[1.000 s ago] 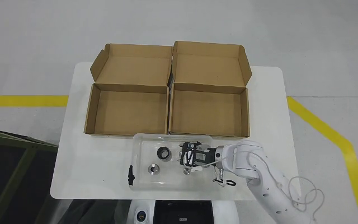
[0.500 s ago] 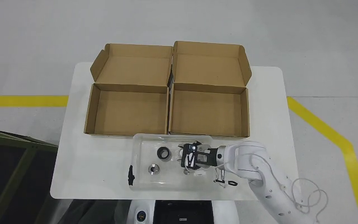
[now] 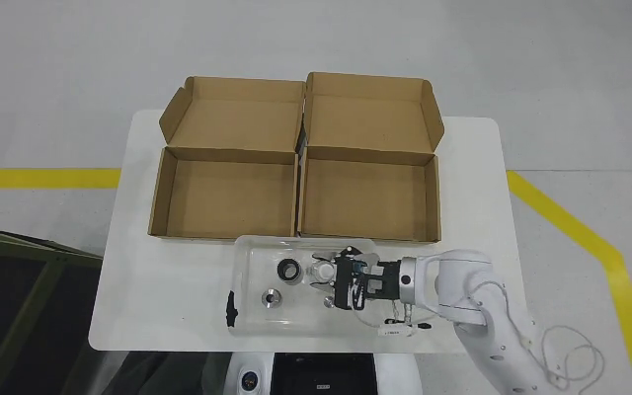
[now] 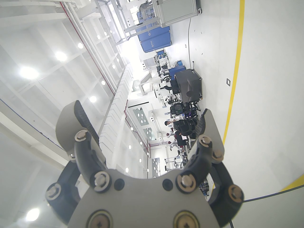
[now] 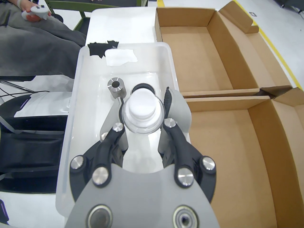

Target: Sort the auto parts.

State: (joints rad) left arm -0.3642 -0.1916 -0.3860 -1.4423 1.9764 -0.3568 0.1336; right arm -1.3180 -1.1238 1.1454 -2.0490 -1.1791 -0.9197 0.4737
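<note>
We judge the step in hand to be the pick. The right gripper [image 5: 142, 117] is clamped on a round stepped part [image 5: 142, 106], one finger on each side of its wide clear flange. It holds the part over the clear bin [image 5: 78, 77], which sits at the near edge of the white surface [image 3: 128, 247]. In the top view the part [image 3: 321, 268] lies near the middle of the bin [image 3: 237, 286], at the tip of the gripper [image 3: 332, 280]. We cannot tell whether it has left the bin floor.

The part is squat, wider than tall, so the axis that matters runs through its round steps. That axis looks roughly upright, with the narrow white end up and the flange below. The fingers grip across the axis.

Three other parts lie in the bin. Among them, a dark ring [image 3: 288, 269] is just left of the held part, and a metal cylinder [image 5: 116, 86] with a hole in its end is nearer and further left.

Next, we think, the part must be lifted clear of the bin's far wall and carried to a cardboard box. The left box [image 3: 227, 197] and right box [image 3: 367, 202] stand open and touching, just beyond the bin. We cannot tell which one this part belongs in. Keeping the axis upright should let the part land on its flange.

The left gripper [image 4: 142, 112] has its fingers apart with nothing between them.
</note>
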